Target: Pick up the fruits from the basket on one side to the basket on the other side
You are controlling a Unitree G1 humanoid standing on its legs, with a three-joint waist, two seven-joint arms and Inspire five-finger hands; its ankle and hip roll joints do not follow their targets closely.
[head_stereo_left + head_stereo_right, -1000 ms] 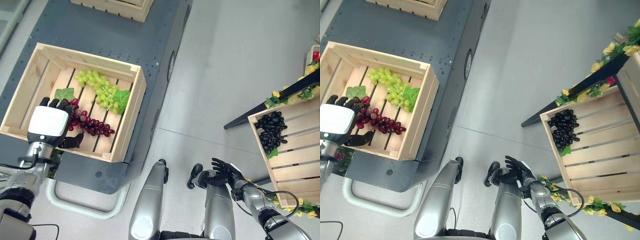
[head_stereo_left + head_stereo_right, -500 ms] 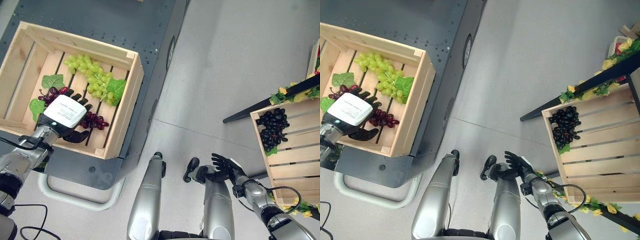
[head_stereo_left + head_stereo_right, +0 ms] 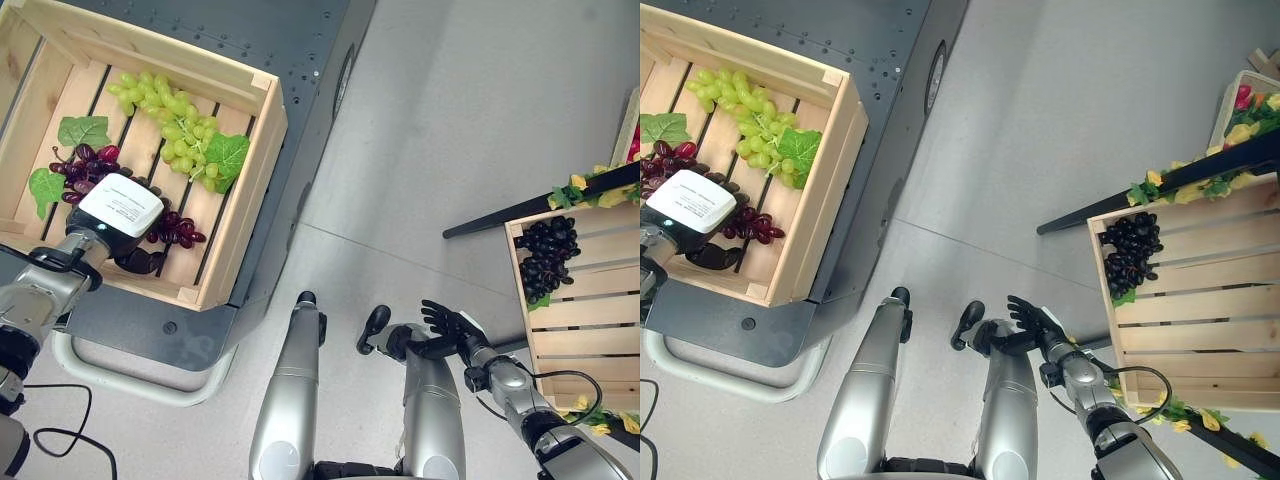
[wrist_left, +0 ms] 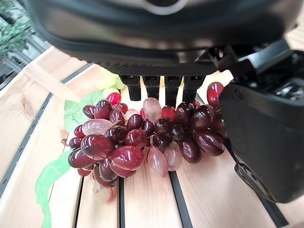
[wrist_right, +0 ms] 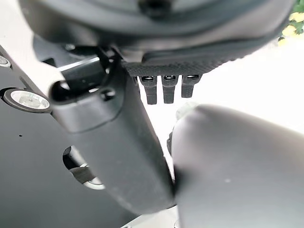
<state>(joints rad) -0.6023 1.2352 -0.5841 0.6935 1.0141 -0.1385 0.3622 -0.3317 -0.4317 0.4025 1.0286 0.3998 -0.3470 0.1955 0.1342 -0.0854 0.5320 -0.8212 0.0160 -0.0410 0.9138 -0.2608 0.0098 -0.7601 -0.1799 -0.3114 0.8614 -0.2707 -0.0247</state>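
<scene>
A bunch of red grapes (image 3: 177, 229) lies on the slats of the wooden crate (image 3: 245, 195) at the left, beside a bunch of green grapes (image 3: 172, 112) with leaves. My left hand (image 3: 120, 205) hovers over the middle of the red bunch, palm down. In the left wrist view the red grapes (image 4: 142, 142) sit between the straight fingers (image 4: 152, 88) and the thumb (image 4: 266, 137), which are not closed round them. My right hand (image 3: 450, 326) hangs by my right leg with its fingers spread, holding nothing. A second crate (image 3: 592, 340) at the right holds black grapes (image 3: 545, 258).
The left crate rests on a dark grey cart (image 3: 310, 60) with a white tube frame (image 3: 130, 375) at its near end. A black stand trimmed with yellow flowers and leaves (image 3: 590, 185) runs above the right crate. Grey floor (image 3: 430, 150) lies between the two crates.
The camera has shifted. Within the crate my left hand has moved from the bunch's near-left end to over its middle and come lower. The right hand stays put.
</scene>
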